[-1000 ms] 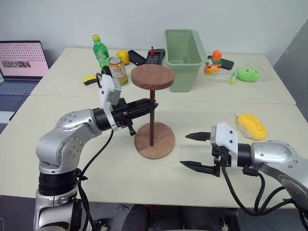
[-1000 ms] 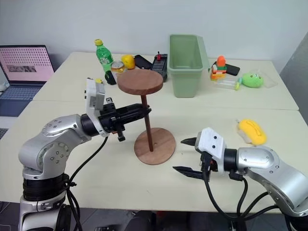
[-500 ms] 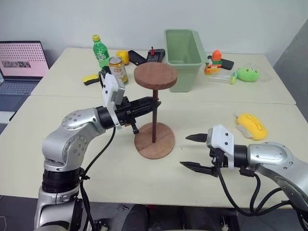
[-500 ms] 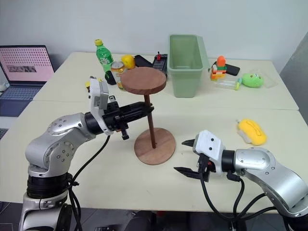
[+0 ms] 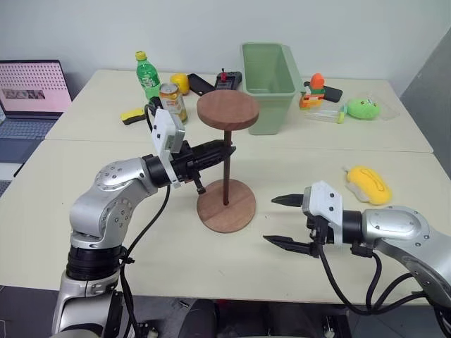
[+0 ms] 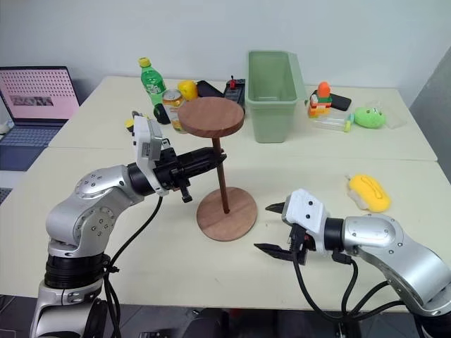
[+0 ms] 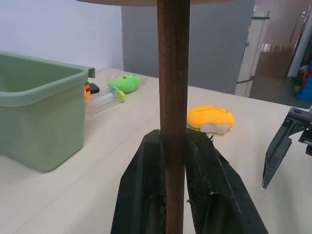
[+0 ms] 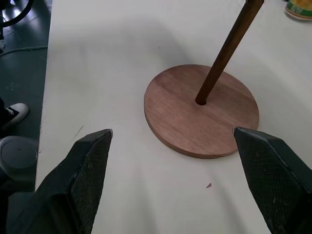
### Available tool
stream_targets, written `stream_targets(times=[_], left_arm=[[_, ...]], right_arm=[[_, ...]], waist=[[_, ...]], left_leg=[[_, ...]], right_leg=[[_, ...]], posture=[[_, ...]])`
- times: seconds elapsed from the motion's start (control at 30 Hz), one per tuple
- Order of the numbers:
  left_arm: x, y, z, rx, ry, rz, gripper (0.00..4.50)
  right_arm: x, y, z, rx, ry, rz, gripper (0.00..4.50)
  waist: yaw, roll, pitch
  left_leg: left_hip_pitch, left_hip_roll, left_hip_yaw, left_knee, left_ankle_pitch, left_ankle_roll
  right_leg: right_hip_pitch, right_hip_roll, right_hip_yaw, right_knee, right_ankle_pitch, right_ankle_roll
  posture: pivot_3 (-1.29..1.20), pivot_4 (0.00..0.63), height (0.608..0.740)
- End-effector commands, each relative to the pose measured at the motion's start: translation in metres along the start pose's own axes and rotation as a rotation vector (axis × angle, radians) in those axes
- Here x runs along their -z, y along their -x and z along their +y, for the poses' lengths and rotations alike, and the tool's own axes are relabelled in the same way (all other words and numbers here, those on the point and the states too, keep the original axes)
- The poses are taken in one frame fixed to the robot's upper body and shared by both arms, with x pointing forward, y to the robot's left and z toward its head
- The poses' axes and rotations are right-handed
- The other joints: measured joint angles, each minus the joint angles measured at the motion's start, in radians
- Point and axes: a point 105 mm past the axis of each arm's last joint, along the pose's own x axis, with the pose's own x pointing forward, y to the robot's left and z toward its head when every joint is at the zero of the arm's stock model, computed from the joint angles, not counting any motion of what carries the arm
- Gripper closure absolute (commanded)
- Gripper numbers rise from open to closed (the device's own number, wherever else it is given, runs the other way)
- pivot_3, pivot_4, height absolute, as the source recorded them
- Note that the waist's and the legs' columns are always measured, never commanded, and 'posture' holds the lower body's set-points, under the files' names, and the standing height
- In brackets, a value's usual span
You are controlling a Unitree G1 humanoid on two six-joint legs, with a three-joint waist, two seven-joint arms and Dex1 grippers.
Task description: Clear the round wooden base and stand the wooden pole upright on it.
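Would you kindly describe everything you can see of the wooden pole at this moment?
The wooden pole is a thin, dark-brown rod with a round reddish-brown disc fixed to its upper end. It stands nearly upright, its lower end in the small centre hole of the round wooden base, which lies flat on the table. The left gripper is shut on the rod about midway up, its black fingers pressing it from both sides. Nothing else touches it; the open right gripper hangs apart, beside the base.
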Motion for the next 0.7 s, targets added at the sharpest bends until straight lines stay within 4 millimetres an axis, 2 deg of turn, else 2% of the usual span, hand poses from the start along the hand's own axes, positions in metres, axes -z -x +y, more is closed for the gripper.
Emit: stream_targets(times=[0.03,0.37,0.7], left_arm=[[-0.003,0.000,-0.001,-0.009,-0.036,-0.017,4.26],[0.006,-0.003,-0.009,0.021,-0.033,-0.008,4.26],[0.006,-0.003,-0.013,0.046,-0.010,-0.012,4.26]], right_arm=[[-0.007,0.003,-0.002,0.009,0.038,-0.013,0.37],[-0.007,0.003,-0.001,0.004,0.039,-0.011,0.37],[-0.008,0.002,0.000,-0.001,0.038,-0.011,0.37]], waist=[[0.000,0.000,0.000],[0.000,0.000,0.000],[0.000,0.000,0.000]], left_leg=[[0.000,0.000,0.000,0.000,0.000,0.000],[0.000,0.000,0.000,0.000,0.000,0.000],[0.002,0.000,0.001,0.000,0.000,0.000]], right_leg=[[0.000,0.000,0.000,0.000,0.000,0.000],[0.000,0.000,0.000,0.000,0.000,0.000],[0.002,0.000,0.000,0.000,0.000,0.000]], posture=[[0.00,0.150,0.740],[0.00,0.150,0.740],[0.00,0.150,0.740]])
